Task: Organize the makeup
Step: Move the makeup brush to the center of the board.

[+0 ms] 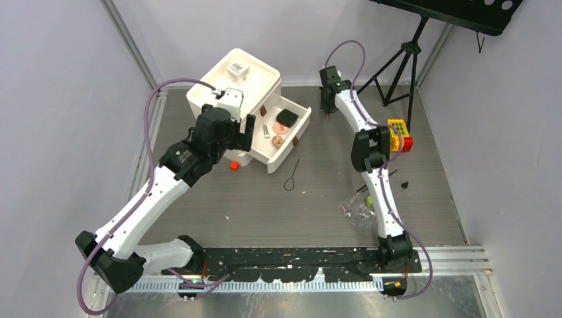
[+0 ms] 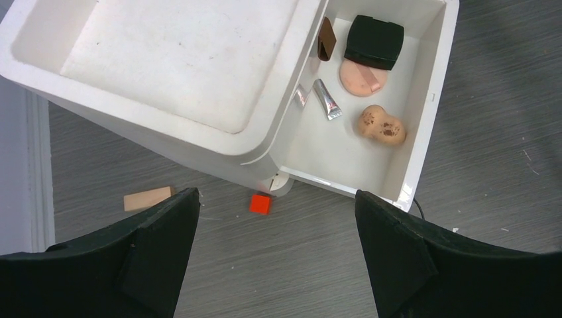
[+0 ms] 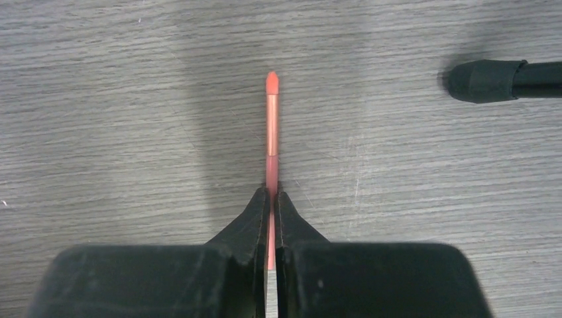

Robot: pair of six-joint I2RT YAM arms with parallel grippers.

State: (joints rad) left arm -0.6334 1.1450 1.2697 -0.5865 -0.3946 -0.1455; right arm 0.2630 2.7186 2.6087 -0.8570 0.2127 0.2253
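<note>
Nearest you, your left tool [image 2: 275,202] hangs empty, its fingers spread wide, above the tabletop [image 2: 497,199] just in front of the open drawer [image 2: 424,99]. That drawer holds the black compact [image 2: 374,41], pink puff [image 2: 358,78], peach sponge [image 2: 381,124] and a small silver tube [image 2: 327,99]. Farther out, by the tabletop's far edge and beside the tripod foot [image 3: 487,79], your right tool [image 3: 272,195] is pinched together on the red pencil [image 3: 272,119]. It grips the rear part, so most of the shaft and the tip jut forward. Treat that pencil as light, stiff, thin and smooth. It will likely pivot or slip between the pads if you swing fast, and the soft tip could break against the drawer wall. A hold nearer its middle would be steadier; otherwise carry slowly and lay it flat.
</note>
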